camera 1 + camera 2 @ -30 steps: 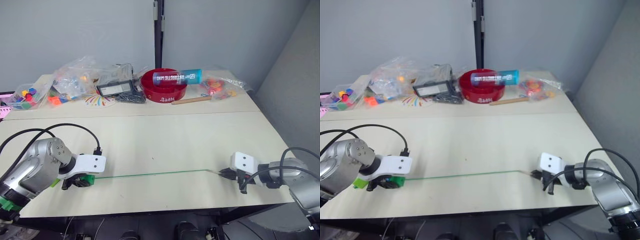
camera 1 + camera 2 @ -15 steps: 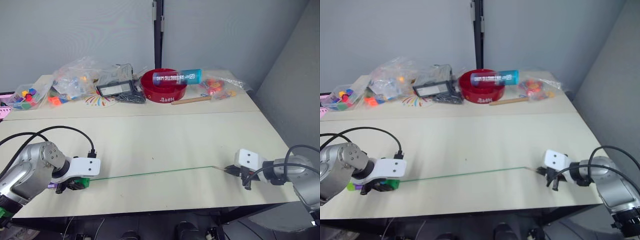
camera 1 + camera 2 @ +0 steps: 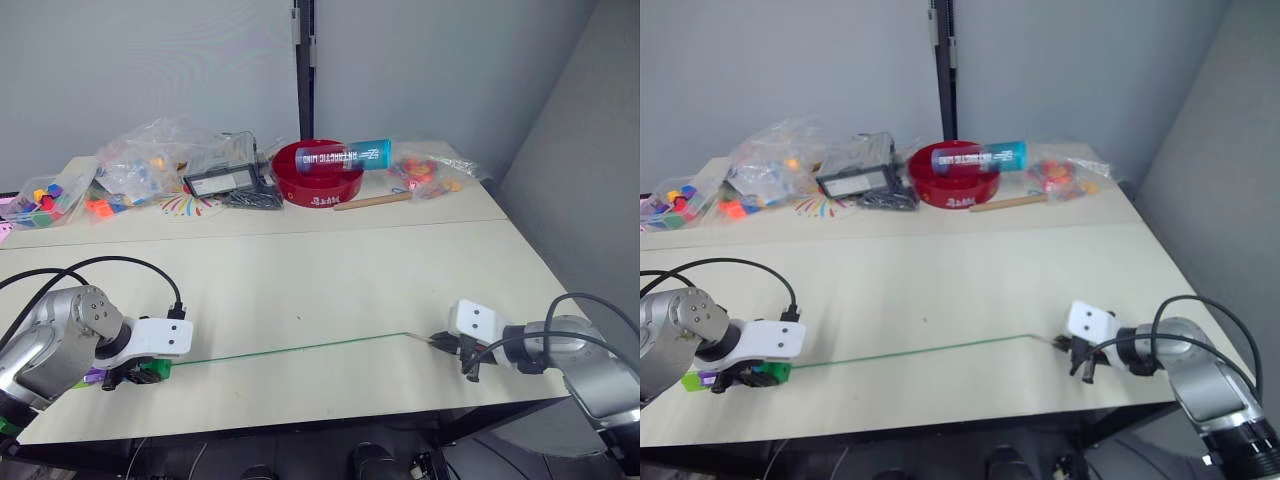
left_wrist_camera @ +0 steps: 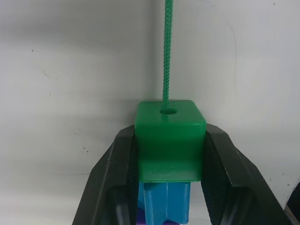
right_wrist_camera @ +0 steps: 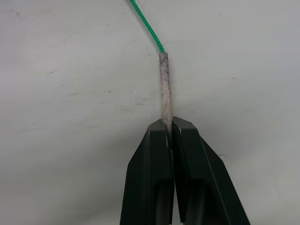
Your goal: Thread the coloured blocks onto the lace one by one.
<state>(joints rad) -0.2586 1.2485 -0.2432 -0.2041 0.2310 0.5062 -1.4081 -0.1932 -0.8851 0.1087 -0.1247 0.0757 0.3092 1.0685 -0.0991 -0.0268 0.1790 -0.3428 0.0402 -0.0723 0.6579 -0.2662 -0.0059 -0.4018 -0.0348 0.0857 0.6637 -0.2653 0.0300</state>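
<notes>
Blocks already sit on the lace (image 3: 300, 348), which runs in a nearly straight green line low over the table (image 3: 330, 270) from one gripper to the other, close to the near edge. At its left end the left gripper (image 4: 169, 154) is clamped on the dark green block (image 4: 170, 139), a finger pressed against each side; the lace enters the hole in that block's face, and a blue block (image 4: 164, 202) is packed right behind it with a sliver of purple below. In the head views a lime green block (image 3: 695, 381) and a purple one show at the far side of the same stack. At the other end the right gripper (image 5: 168, 127) pinches the stiff pale tip (image 5: 164, 89) between its closed fingers, with most of the tip sticking out ahead of them. Judging by this, the threading looks close to done — the step in hand seems to be drawing the stack down the cord. To do it well, the two grippers should pull apart along the cord's own line, keeping it low and just taut so the blocks slide without jamming at the holes. The right grip is on a thin, smooth tip, so a hard tug could slip it free. Bags of toy pieces (image 3: 150, 165) and a red bowl (image 3: 320, 175) lie at the back.
</notes>
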